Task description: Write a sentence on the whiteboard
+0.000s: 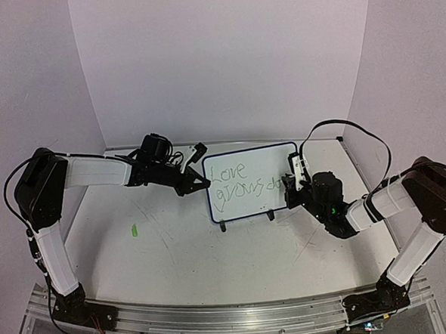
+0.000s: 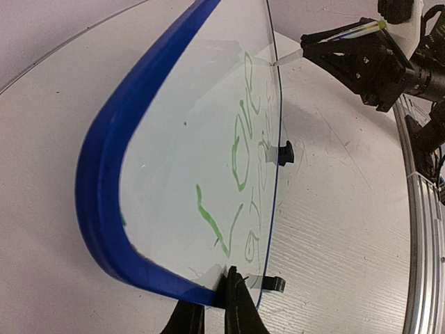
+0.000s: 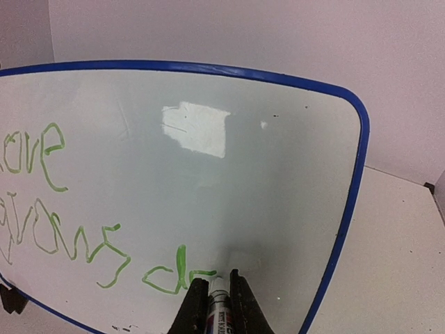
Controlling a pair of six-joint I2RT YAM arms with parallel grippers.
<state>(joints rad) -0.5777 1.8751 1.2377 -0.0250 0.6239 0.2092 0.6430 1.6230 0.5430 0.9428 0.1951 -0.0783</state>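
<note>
We read the sentence (image 1: pixel 239 181) on the whiteboard (image 1: pixel 264 164) in two lines of thin green cursive: the upper line says "Love", and the lower says "grows" followed by a "d" and one partly formed letter. The marker (image 3: pixel 218 306) carries a printed label on its barrel, which we cannot read. The whiteboard is one glossy white rectangular panel with rounded corners and a thin blue rim (image 2: pixel 104 174). It stands upright on two small black feet (image 1: pixel 224 227) at the middle of the white table (image 1: pixel 183 253), between the two arms. The table surface is matte and shows fine scuff lines. The left gripper (image 1: pixel 203 180) is clamped on the board's left rim, one finger on each face. The right gripper (image 1: pixel 290 181) is closed around the one marker, which lies lengthwise between the fingers with its tip against the board at the end of the lower line. We count one small green item (image 1: pixel 134 231) lying on the table, well apart from the board on the left side; its shape is too small to identify.
</note>
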